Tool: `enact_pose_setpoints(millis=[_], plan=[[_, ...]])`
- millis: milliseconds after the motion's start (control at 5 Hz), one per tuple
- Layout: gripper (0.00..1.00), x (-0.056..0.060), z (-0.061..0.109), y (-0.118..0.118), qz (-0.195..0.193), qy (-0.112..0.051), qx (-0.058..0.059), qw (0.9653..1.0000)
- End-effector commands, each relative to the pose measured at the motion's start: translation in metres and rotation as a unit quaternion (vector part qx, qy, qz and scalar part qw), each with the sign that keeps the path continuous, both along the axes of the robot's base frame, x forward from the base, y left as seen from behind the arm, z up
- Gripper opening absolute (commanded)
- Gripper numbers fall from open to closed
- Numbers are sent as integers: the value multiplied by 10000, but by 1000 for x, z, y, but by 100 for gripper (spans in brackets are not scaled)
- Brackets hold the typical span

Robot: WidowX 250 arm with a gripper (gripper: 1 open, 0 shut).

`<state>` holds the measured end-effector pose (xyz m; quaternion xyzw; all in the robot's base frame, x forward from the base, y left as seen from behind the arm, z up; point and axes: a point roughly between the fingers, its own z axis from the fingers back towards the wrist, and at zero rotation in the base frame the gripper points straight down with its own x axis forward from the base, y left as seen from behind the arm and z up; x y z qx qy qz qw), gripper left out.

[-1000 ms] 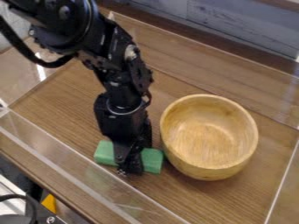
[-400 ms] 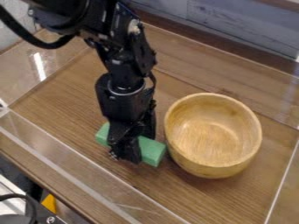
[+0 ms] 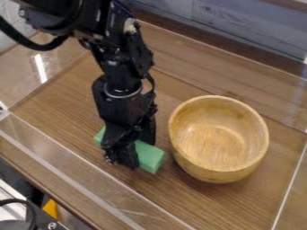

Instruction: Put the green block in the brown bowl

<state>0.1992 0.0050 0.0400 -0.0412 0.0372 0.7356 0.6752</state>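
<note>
The green block (image 3: 151, 158) is a short bright green bar, and it shows on both sides of my black gripper (image 3: 126, 149). The gripper points straight down and is shut on the block's middle, holding it a little above the wooden table. One green end pokes out left of the fingers, the other to the lower right. The brown bowl (image 3: 217, 101) is a round light wooden bowl standing right of the gripper. Its hollow holds nothing, and its near rim is close to the block's right end.
The wooden tabletop (image 3: 72, 99) is ringed by a low clear plastic wall (image 3: 48, 157) along the front and left. The black arm (image 3: 102, 36) rises toward the upper left. A grey wall (image 3: 240, 22) lies behind.
The gripper has risen slightly with the green block and rolled about its vertical line, so the block now lies more slanted. The bowl has moved slightly to the right.
</note>
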Motion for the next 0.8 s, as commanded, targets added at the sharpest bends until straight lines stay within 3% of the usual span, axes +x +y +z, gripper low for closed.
enact_pose_setpoints(millis=[0,400,600], plan=[[0,12,3,-2,201,-163,20,9997],[0,22,9,8,-474,-162,-10,9987],[0,17,26,13,-757,-149,-6,9970]])
